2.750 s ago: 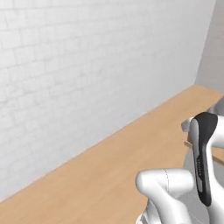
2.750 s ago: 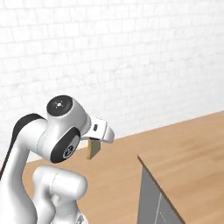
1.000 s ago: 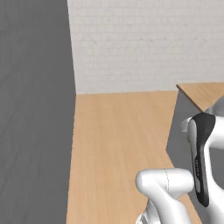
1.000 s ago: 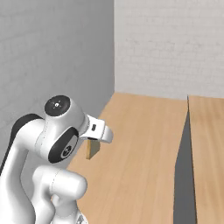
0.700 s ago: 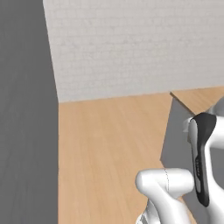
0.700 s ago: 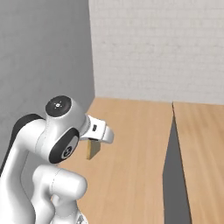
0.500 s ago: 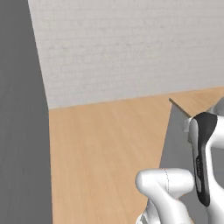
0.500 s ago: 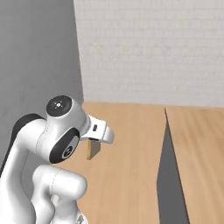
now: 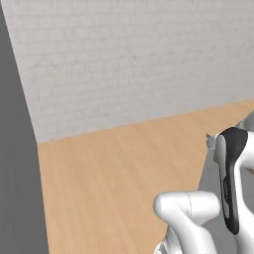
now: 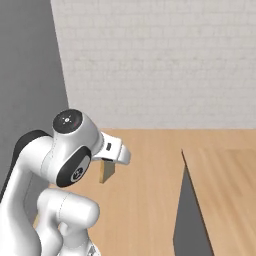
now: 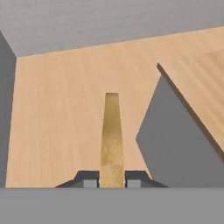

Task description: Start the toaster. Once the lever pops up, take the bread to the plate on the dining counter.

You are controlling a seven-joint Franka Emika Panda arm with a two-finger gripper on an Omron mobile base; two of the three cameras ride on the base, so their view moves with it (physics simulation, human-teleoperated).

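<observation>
My gripper point(image 11: 112, 179) is shut on the bread point(image 11: 111, 131), a thin golden-brown slice that stands edge-on between the two dark fingertips. In the right base view the bread point(image 10: 106, 172) hangs below the white hand, with the gripper point(image 10: 106, 162) held above the wooden floor. A corner of the light-wood dining counter point(image 11: 205, 83) with its grey side panel lies to the right of the bread, apart from it. That counter point(image 10: 225, 170) also shows at the right of the right base view. The toaster and the plate are out of view.
Light wooden floor point(image 9: 109, 173) stretches ahead to a white brick wall point(image 10: 165, 65). A dark grey wall point(image 10: 25, 75) stands at the left. The counter's grey side point(image 10: 187, 220) drops to the floor on the right.
The whole picture has swung as the base turns: the grey wall has come into view at the left, beside the brick wall. The bread stays gripped, the arm's pose unchanged.
</observation>
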